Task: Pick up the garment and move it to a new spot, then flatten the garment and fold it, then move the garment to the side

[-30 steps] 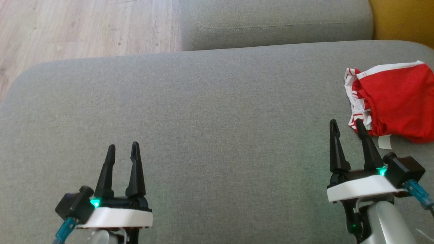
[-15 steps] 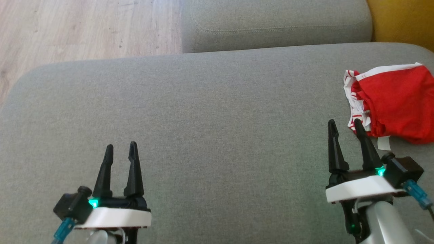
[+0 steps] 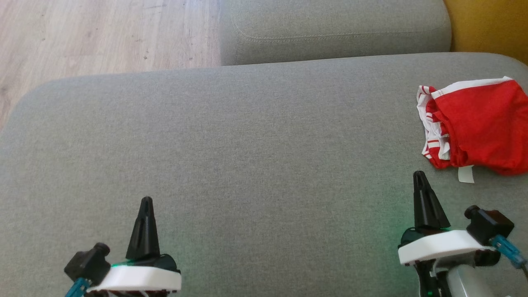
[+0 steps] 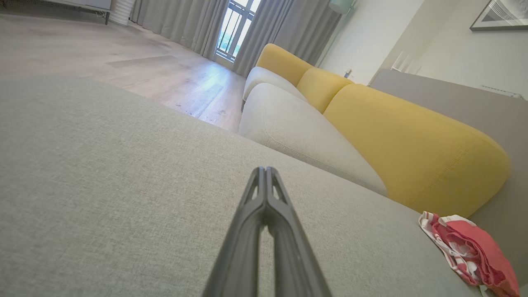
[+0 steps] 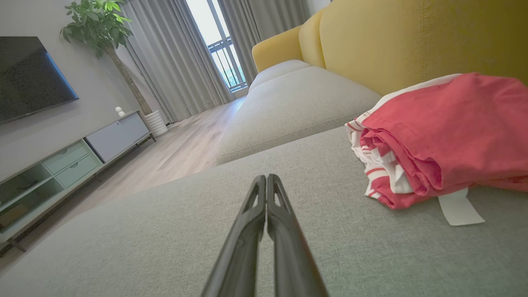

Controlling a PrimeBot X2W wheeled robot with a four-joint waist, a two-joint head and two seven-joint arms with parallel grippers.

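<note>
A broad grey sofa seat [image 3: 247,136] is spreading across the head view, with pale wooden floor [image 3: 103,33] showing beyond its far left edge, a second cushion [image 3: 330,29] sitting behind it and a strip of yellow backrest [image 3: 491,24] peeking in at the top right corner. The garment [image 3: 482,123], red with white and red-striped trim, is lying folded in a compact packet at the far right of the seat, running off the right edge of that view, and a small white label [image 3: 466,174] is sticking out flat on the seat from under its near edge. The left gripper [image 3: 145,201] is showing at the lower left, well apart from the garment, its two dark fingers pressed together so that they are reading as a single spike; in the left wrist view they are meeting at the tips over bare grey fabric, with the garment appearing small at the lower right. The right gripper [image 3: 419,175] is sitting at the lower right, near the garment's near-left corner but apart from it, grey fabric showing between its tip and the cloth; its jaws are likewise pressed together, and in the right wrist view the red packet is lying just to the right of the fingers. Behind, grey curtains [image 5: 173,62], a potted plant [image 5: 99,24], a dark television [image 5: 29,74] and a low cabinet [image 5: 82,152] are lining the room
</note>
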